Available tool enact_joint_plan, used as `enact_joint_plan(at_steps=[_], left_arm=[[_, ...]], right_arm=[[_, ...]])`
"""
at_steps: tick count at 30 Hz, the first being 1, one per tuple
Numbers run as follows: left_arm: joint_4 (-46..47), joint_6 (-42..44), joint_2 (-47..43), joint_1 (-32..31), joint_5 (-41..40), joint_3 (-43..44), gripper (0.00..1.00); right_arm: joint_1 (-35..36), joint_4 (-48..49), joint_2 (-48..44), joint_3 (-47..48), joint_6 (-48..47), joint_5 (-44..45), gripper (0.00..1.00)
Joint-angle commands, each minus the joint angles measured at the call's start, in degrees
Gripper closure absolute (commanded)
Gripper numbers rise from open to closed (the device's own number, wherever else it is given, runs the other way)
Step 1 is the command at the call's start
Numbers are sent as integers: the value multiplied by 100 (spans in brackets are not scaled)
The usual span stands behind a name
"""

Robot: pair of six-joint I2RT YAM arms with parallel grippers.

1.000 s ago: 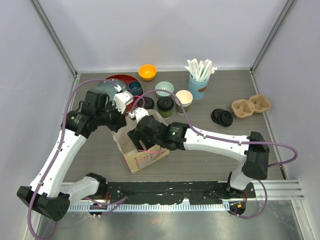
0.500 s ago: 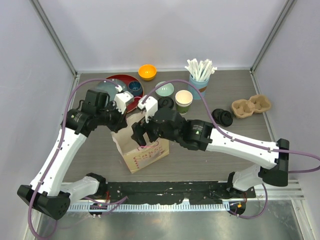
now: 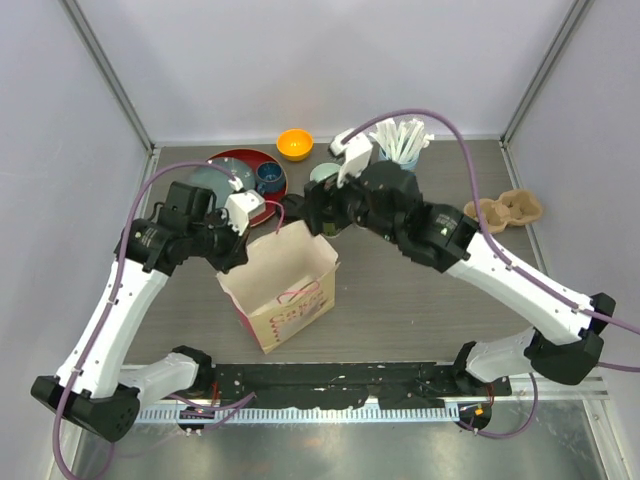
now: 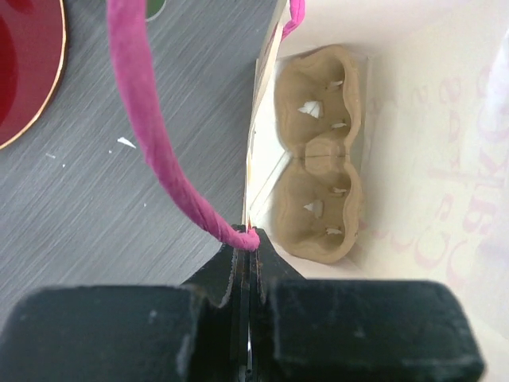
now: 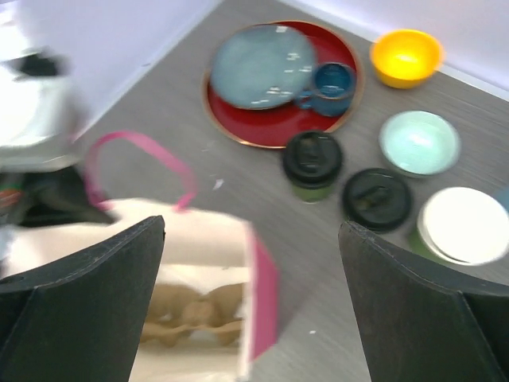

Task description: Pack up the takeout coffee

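now the right pincer (image 5: 253, 224), spread and empty, had left the bag (image 3: 290, 300) with the carrier (image 4: 318, 151) inside and swung toward the lidded cup (image 5: 312, 163), the left pincer (image 4: 246, 255) clenching its handle (image 4: 143, 135).

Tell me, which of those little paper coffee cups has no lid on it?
The open cup at the right wrist view's right edge, cream inside showing. The lidded cup by the red tray has a black top.

We are making out pink script printed on the paper bag (image 3: 290, 312); through its wall, in the left wrist view, it is seemingly reading "Cake". We are finding nothing else legible.
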Motion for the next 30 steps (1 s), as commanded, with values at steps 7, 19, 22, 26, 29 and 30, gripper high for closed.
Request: enact_joint_plan(at_steps=[7, 19, 22, 26, 29, 30], left_arm=[[-956, 292, -269, 108, -783, 302, 100], [-1492, 486, -471, 846, -1636, 487, 100], [-1580, 442, -507, 873, -1671, 584, 100], [-1493, 442, -603, 908, -1803, 497, 100], [-1361, 451, -560, 917, -1803, 452, 100], [-1291, 451, -525, 926, -1794, 461, 100]], right_arm=[[-1626, -282, -13, 113, 16, -881, 2], [-2057, 96, 716, -424, -1053, -2005, 12], [-2075, 78, 1128, -248, -1793, -2472, 24], [-2215, 61, 1568, -116, -3127, -3043, 37], [-2312, -44, 1885, -29, -3630, -3334, 37], [-2303, -106, 2051, 137, -3867, -3369, 37]])
